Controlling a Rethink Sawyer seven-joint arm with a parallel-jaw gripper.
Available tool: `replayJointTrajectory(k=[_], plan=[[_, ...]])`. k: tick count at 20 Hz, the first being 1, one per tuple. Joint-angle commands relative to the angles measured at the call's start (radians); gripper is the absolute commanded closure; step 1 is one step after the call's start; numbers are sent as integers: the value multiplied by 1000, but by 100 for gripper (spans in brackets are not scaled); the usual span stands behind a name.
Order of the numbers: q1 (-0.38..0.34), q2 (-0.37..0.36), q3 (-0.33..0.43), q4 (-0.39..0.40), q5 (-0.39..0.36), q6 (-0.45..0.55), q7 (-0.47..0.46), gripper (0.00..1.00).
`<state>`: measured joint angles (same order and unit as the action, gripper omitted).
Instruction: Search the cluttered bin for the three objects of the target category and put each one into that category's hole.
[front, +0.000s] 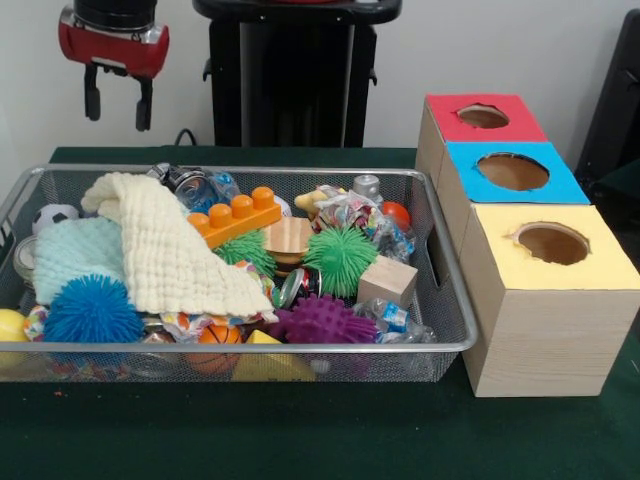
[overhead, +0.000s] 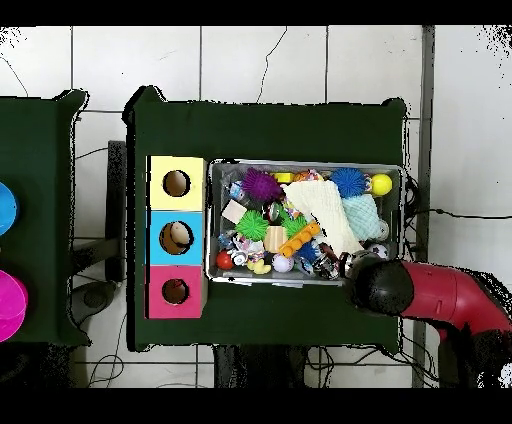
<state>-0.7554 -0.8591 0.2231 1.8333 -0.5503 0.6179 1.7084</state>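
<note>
The end effector (front: 118, 105) hangs above the back corner of the basket (front: 455, 346), its two dark fingers spread apart with nothing between them. From where I stand this looks like the searching stage: no toy is held yet, and the arm seems to be waiting over the clutter.

Below and in front of the end effector the basket is packed. A cream knitted cloth (front: 175, 245) is draped over much of the pile just beneath it, with a pale blue cloth (front: 75, 255) and a blue spiky ball (front: 92, 310) nearer me. Further across from the end effector lie an orange toy brick (front: 235, 215), a green spiky ball (front: 341, 258), a purple spiky ball (front: 322, 320) and a wooden cube (front: 387, 280). I cannot pick out a striped or tan soft animal for certain; a pale yellowish shape at the back rim might be one, but much is buried.

Well off to the far side from the end effector, beyond the basket on the green desk (front: 300, 440), stand three boxes. The red-topped box (front: 450, 125) with its round hole (front: 483, 117) is the furthest back; from above its hole looks dark, and I cannot tell what is inside.

The next move probably calls for shifting the cloth or probing beneath it.
</note>
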Motion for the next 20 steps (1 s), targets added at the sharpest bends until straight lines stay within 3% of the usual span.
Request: replayJointTrajectory(k=[1,11,20], plan=[[-24,-24,126,159,78,-62,-17,0],[26,-63,136,310,156,-193,104,0],[154,40,10,330,135,-417,230,0]])
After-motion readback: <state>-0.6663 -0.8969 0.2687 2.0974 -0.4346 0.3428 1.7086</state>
